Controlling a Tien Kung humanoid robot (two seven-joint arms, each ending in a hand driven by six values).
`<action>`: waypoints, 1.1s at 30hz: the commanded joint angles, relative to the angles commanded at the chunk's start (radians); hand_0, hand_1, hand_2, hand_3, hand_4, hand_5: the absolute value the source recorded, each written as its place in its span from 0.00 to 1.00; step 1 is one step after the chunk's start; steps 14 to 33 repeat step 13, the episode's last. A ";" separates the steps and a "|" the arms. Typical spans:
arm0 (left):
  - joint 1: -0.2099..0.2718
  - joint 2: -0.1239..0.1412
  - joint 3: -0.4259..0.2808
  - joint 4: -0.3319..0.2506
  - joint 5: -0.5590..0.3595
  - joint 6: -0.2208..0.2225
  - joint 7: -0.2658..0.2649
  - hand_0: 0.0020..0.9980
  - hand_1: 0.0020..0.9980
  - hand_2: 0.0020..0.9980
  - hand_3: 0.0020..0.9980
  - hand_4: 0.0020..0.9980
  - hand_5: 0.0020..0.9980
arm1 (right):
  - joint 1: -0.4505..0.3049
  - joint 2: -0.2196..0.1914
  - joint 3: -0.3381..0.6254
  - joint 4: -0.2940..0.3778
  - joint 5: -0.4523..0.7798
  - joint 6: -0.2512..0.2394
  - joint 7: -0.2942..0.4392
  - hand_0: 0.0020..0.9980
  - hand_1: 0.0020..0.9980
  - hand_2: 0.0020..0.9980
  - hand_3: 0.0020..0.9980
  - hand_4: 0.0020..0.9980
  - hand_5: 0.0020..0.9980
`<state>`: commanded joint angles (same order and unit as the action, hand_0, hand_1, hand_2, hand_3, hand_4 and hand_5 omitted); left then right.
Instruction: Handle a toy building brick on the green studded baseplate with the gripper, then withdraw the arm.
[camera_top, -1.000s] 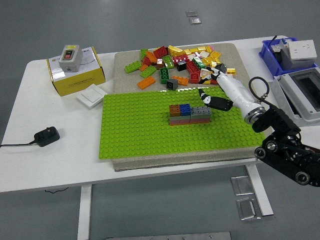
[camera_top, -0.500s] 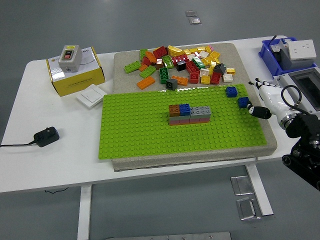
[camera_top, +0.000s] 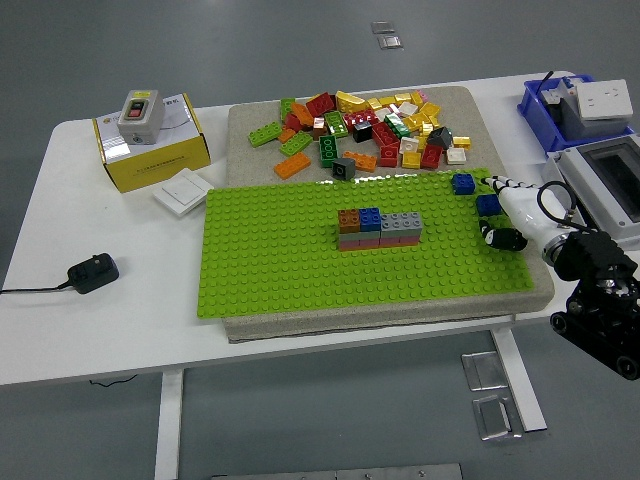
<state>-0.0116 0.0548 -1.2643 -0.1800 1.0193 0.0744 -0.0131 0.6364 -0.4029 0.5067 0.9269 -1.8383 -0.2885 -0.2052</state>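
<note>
**A:** What takes up the most room?

**B:** The white tabletop. On it lies a beige mat, and on the mat the green studded baseplate.

**A:** And on the baseplate?

**B:** Near its middle stands a small block of stacked bricks: brown, blue and grey on top, with grey and reddish layers under them. At the far right corner sit two blue bricks, one close to the far edge and the other just nearer and to the right, close beside the robot's hand.

**A:** Where is that hand?

**B:** The right hand comes in from the right and hangs over the baseplate's right edge. Whether it touches the nearer blue brick, I cannot tell. The white fingers point left and a dark-tipped one curls underneath; they seem to grip nothing, though I cannot tell for sure.

**A:** Anything else?

**B:** A pile of loose coloured bricks on the mat beyond the baseplate. At the left, a yellow box with a grey switch on it, a white wall switch, and a black power adapter.
</note>
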 joint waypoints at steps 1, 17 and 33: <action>-0.001 0.000 0.000 0.000 -0.001 0.000 0.000 0.66 0.66 0.58 0.59 0.17 0.68 | 0.006 0.002 -0.003 -0.011 0.007 0.000 0.004 0.86 0.93 1.00 0.96 0.55 0.35; -0.004 0.001 0.000 0.000 0.000 0.000 0.001 0.66 0.66 0.58 0.59 0.17 0.68 | 0.046 0.025 -0.049 -0.093 0.068 0.003 0.040 0.86 0.93 1.00 0.94 0.55 0.34; -0.004 0.001 0.000 0.000 0.000 0.000 0.001 0.66 0.66 0.58 0.59 0.17 0.68 | 0.046 0.025 -0.049 -0.093 0.068 0.003 0.040 0.86 0.93 1.00 0.94 0.55 0.34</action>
